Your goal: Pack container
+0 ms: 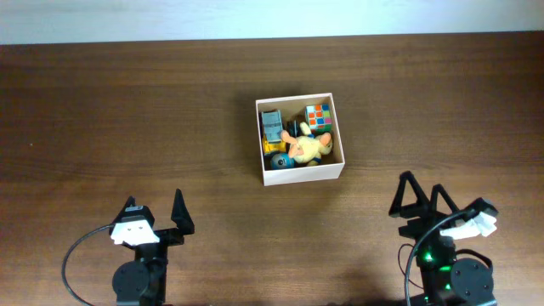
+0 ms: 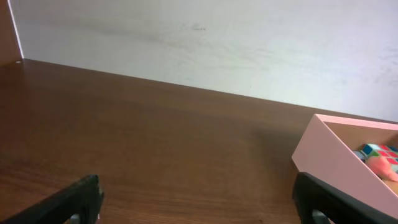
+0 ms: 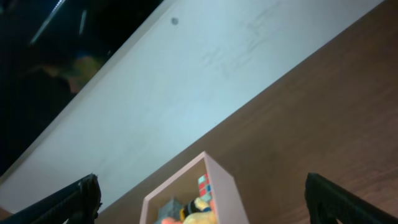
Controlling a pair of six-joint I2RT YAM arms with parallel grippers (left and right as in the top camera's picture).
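Two arms stood at the near edge of the tabletop [image 1: 127,110], the left arm [image 1: 140,234] and the right arm [image 1: 442,251], each with its jaws spread wide and holding nothing. The container [image 1: 303,175], a pale pink cardboard box with a tan interior, sat near the middle of the tabletop, well apart from both arms. Inside it lay at least five things, among them:

- a colour puzzle cube [image 1: 319,116] in the far right corner;
- a grey-blue toy [image 1: 272,127], possibly a vehicle, along the left wall;
- a yellow plush toy [image 1: 306,149] sprawled across the middle;
- a small dark blue round item [image 1: 278,160] at the near left corner, whose kind could not be told.

No loose toy was seen on the tabletop, so packing appeared complete or nearly so.

Hazards:

- The box looked light, so a wide-spread jaw clipping its rim on any approach would likely shove or tip it.
- The plush toy seemed to lie on top of the others, so it might snag on a jaw and be dragged out.
- Pressing down on the heap could bulge the thin cardboard walls.
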